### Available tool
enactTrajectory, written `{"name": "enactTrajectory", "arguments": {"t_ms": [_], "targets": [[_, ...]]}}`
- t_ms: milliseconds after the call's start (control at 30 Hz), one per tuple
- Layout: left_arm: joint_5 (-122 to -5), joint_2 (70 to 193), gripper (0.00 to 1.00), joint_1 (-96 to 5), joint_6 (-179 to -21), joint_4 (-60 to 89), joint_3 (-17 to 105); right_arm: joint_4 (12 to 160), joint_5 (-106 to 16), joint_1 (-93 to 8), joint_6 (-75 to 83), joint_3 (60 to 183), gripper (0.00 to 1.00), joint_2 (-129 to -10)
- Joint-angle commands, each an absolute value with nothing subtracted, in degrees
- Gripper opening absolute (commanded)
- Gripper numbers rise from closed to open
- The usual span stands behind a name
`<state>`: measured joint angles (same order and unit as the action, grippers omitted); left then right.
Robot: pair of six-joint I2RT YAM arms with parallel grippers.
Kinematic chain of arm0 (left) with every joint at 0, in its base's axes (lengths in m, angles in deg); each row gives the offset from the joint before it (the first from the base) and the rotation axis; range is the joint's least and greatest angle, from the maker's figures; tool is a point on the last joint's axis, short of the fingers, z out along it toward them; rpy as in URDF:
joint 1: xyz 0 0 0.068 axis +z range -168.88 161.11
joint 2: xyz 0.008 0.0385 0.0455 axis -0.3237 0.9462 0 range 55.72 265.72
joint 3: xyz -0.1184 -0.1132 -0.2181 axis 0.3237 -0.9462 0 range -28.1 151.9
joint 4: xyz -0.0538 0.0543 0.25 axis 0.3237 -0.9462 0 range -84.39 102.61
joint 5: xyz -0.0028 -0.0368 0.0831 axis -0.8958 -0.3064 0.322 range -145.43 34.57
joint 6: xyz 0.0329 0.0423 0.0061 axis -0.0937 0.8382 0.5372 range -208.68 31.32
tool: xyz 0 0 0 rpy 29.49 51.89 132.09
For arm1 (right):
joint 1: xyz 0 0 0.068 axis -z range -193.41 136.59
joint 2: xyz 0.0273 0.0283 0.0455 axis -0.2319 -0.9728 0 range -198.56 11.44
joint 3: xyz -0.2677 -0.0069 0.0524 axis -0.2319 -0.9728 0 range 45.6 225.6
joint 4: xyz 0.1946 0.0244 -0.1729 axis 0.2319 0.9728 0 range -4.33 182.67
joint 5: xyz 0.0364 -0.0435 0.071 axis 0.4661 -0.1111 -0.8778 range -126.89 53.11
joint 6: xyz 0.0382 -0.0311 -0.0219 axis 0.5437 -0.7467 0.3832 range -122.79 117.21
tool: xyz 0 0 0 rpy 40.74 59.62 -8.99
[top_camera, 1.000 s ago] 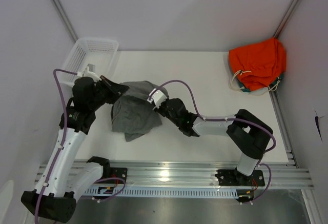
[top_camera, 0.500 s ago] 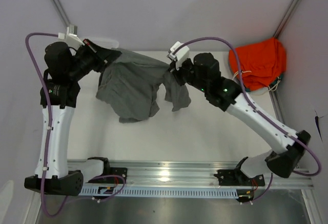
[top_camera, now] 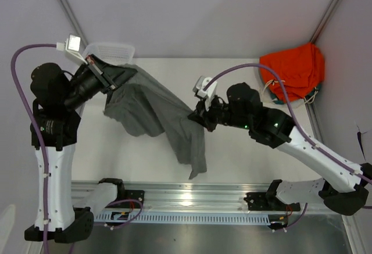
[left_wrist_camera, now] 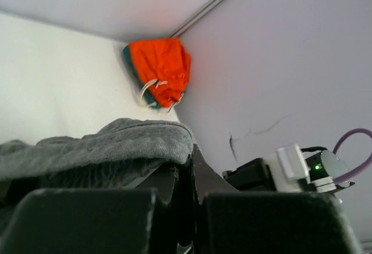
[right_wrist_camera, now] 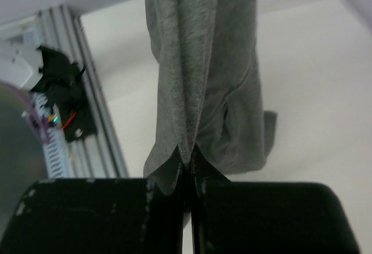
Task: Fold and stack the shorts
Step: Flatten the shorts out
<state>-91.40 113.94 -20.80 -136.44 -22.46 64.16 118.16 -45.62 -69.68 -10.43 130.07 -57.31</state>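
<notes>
My left gripper (top_camera: 123,74) is clamped on one edge of the grey shorts (top_camera: 152,107) at the far left, just beside the white basket (top_camera: 110,50). My right gripper (top_camera: 197,116) is pinched tight on another edge, over the middle of the table (top_camera: 244,161). The shorts hang stretched between the two, with one leg drooping toward the near side. The orange garment (top_camera: 290,71) sits in the far right corner, well apart.
</notes>
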Motion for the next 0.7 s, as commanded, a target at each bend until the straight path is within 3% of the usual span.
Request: {"name": "enactTrajectory", "arguments": {"t_ms": [0, 133, 233, 467, 567, 667], "targets": [[-84.19, 111.54, 0.01, -19.68, -133.68, -18.68, 59.28, 122.6, -51.48, -73.24, -5.18, 123.22, 0.0, -57.9], [-71.81, 106.0, 0.01, -19.68, -129.04, -22.8, 58.55, 120.39, -50.61, -83.79, -3.32, 120.49, 0.0, -58.87], [-69.06, 104.5, 0.01, -19.68, -127.09, -25.19, 59.87, 114.87, -53.31, -87.15, -1.31, 116.02, 0.0, -57.82], [-70.81, 103.26, 0.01, -19.68, -128.93, -15.54, 43.64, 98.53, -68.95, -75.82, 8.61, 97.3, 0.0, -54.74], [-71.25, 104.15, 0.01, -19.68, -129.72, -11.31, 38.27, 94.56, -68.63, -72.65, 10.47, 91.75, 0.0, -55.87], [-71.25, 106.68, 0.01, -19.76, -130.16, -7.79, 35.79, 93.32, -66.17, -69.84, 11.62, 89.99, 0.08, -58.16]]}}
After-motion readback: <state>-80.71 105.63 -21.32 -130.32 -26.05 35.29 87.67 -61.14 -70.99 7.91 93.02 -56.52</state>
